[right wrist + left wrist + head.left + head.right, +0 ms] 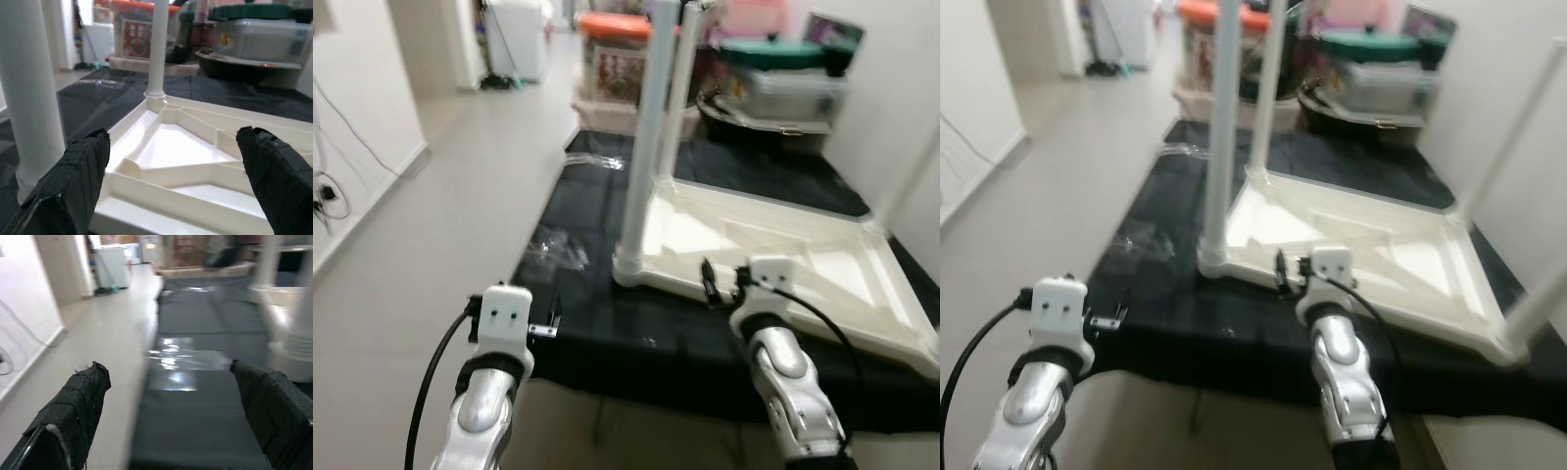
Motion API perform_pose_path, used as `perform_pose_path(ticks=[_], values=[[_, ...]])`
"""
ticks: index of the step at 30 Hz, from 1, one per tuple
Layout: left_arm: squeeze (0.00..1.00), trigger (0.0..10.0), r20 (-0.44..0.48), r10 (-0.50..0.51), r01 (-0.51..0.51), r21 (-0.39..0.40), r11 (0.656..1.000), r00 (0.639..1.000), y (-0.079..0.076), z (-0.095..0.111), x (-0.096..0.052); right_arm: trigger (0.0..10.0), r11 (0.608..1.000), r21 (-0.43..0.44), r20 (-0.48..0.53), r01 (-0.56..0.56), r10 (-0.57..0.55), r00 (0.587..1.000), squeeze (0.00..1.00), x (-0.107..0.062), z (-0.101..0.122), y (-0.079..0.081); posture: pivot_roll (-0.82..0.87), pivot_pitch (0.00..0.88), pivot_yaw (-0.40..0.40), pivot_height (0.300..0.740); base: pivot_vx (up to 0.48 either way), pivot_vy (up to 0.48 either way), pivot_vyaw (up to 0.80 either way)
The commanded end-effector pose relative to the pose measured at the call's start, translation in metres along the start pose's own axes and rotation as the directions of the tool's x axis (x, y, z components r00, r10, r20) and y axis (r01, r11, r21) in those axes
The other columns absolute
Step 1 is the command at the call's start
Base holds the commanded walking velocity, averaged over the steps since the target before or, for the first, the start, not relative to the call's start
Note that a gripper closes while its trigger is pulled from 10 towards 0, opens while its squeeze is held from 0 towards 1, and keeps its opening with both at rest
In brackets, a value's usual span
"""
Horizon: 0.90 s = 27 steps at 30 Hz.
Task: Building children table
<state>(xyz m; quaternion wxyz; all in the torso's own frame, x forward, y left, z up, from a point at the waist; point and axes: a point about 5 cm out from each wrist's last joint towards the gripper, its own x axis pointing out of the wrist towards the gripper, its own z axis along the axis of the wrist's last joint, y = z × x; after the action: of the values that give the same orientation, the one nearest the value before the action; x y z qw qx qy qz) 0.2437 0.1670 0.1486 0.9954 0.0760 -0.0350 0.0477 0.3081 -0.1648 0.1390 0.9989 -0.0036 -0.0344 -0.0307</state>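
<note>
The upturned cream plastic children's table top (783,245) lies underside-up on a black cloth (607,313) spread over a raised table, with white tubular legs (641,147) standing upright from its corners; the right tool (171,161) hovers just above the top's near edge, its black fingers (78,171) spread wide and empty; the left tool (171,401) hangs over the cloth's left edge, likewise spread and empty; a crumpled clear plastic wrapper (558,245) rests on the cloth; plastic storage boxes (783,83) stand behind.
</note>
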Motion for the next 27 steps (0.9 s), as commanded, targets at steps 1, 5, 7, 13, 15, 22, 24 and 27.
perform_pose_path(ticks=[1,5,7,13,15,22,24,27], values=[[0.0,10.0,0.007,0.05,-0.05,-0.006,0.999,0.999,0.01,0.002,0.002,10.0,0.995,-0.03,0.005,0.098,-0.098,0.995,0.0,0.003,0.002,-0.016,0.22,0.0,-0.12,0.74,0.277,0.0,0.0],[0.0,10.0,0.026,0.13,-0.13,0.017,0.991,0.991,0.035,0.007,0.007,10.0,0.976,-0.032,-0.008,0.217,-0.217,0.976,0.0,0.005,0.001,-0.035,0.23,0.0,-0.121,0.74,0.276,0.0,0.0],[0.0,10.0,0.028,0.144,-0.144,0.021,0.989,0.989,0.04,0.007,0.007,10.0,0.973,-0.033,-0.01,0.23,-0.23,0.973,0.0,0.006,0.001,-0.037,0.23,0.0,-0.121,0.74,0.277,0.0,0.0],[0.0,10.0,0.029,0.135,-0.136,0.028,0.99,0.99,0.038,0.006,0.007,10.0,0.971,-0.027,-0.009,0.239,-0.239,0.971,0.0,0.006,0.001,-0.037,0.23,0.0,-0.12,0.74,0.277,0.0,0.0],[0.0,10.0,0.028,0.121,-0.122,0.031,0.992,0.992,0.034,0.006,0.007,10.0,0.97,-0.025,-0.009,0.241,-0.241,0.97,0.0,0.007,0.001,-0.037,0.23,0.0,-0.116,0.74,0.274,0.0,0.0],[0.0,10.0,0.009,0.061,-0.061,0.014,0.998,0.998,0.019,0.001,0.002,10.0,0.957,-0.028,0.014,0.288,-0.288,0.958,0.0,0.014,0.009,-0.049,0.22,0.0,-0.117,0.74,0.272,0.0,0.0],[0.0,10.0,0.009,0.066,-0.066,0.0,0.998,0.998,0.02,0.002,0.004,10.0,0.957,-0.026,0.014,0.288,-0.287,0.958,0.0,0.015,0.009,-0.05,0.22,0.0,-0.117,0.74,0.126,0.0,0.0],[0.0,10.0,0.01,0.076,-0.076,0.001,0.997,0.997,0.021,0.003,0.005,10.0,0.961,-0.02,0.009,0.275,-0.275,0.961,0.0,0.016,0.009,-0.048,0.23,0.0,-0.116,0.74,0.0,0.0,0.0]])
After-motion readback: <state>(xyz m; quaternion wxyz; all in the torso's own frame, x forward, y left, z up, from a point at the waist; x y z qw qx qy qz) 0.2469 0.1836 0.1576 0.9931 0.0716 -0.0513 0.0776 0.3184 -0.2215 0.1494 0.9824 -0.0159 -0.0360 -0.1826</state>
